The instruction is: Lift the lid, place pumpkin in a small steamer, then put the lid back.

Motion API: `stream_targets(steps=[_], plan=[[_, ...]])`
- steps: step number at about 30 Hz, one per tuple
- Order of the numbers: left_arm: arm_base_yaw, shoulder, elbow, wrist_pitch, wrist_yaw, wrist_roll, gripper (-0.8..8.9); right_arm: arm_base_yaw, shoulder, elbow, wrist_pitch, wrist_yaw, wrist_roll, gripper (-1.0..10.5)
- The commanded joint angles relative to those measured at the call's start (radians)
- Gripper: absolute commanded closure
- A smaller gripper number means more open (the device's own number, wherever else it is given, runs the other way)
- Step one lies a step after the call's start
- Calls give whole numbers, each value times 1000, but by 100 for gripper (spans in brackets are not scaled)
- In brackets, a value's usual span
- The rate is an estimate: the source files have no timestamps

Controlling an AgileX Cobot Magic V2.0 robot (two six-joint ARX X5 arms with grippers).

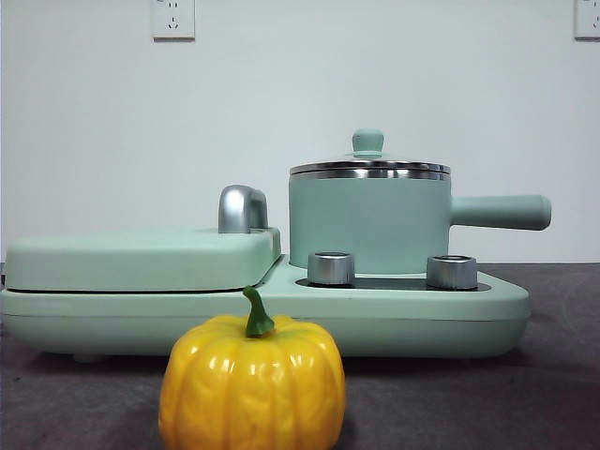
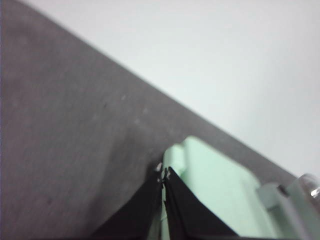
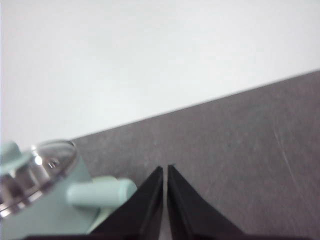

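The pumpkin (image 1: 251, 386), glossy yellow-orange with a green stem, stands on the dark table in front of the appliance in the front view. The small steamer (image 1: 367, 223), a mint-green pot with a long side handle (image 1: 500, 212), sits on the appliance's right half with the glass lid (image 1: 369, 166) on it, mint knob up. It also shows in the right wrist view (image 3: 40, 200), with its lid (image 3: 47, 160). My left gripper (image 2: 163, 175) is shut and empty above the flat cover's end. My right gripper (image 3: 165, 170) is shut and empty beside the steamer's handle. Neither arm shows in the front view.
The mint-green appliance base (image 1: 403, 314) spans the table. Its left half bears a wide flat cover (image 1: 141, 258) with a chrome handle (image 1: 242, 208). Two steel dials (image 1: 331, 268) stand in front of the steamer. A white wall is behind.
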Motion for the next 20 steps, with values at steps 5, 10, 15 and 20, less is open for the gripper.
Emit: stream_targets(steps=[5,10,15,20], plan=[[-2,79,132,-23,12,98,803,1,42,123,-70,-15,-51,934],[-2,148,241,-34,12,199,803,1,98,205,-71,-26,-141,934],[-2,240,341,-35,13,246,803,1,177,288,-72,-51,-177,934],[-2,340,427,-34,24,318,804,1,274,369,-76,-84,-215,934]])
